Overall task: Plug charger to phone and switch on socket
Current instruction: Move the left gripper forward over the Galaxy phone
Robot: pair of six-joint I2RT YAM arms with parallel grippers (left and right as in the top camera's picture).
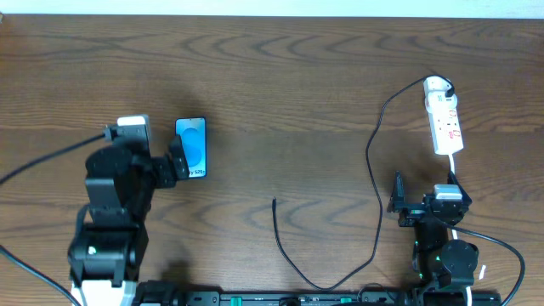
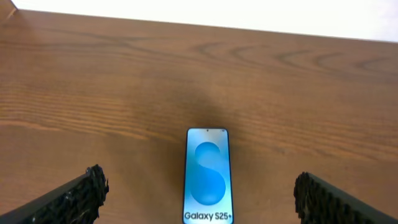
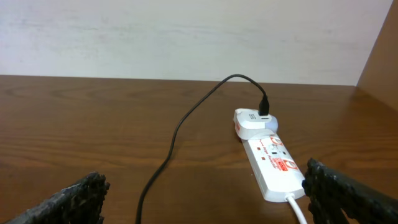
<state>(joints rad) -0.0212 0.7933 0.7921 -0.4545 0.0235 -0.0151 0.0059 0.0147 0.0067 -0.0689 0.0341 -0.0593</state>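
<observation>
Phone (image 2: 208, 174): screen up, left on the wooden table (image 1: 280, 76).
Left gripper (image 2: 202, 202): spread wide, empty, above the table near the phone.
Charger (image 1: 374, 170): plugged into the socket (image 3: 270, 162); free tip mid-table.
Right gripper (image 3: 208, 202): spread wide, empty, facing the socket.

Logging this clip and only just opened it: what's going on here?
Nothing is held yet. The left gripper is poised at the phone, jaws open; the phone's screen is lit blue. The right gripper, jaws also open, faces the power strip. The black cable runs from a white adapter at the strip's far end across the table. Its free tip lies loose between the arms, not in the phone.
</observation>
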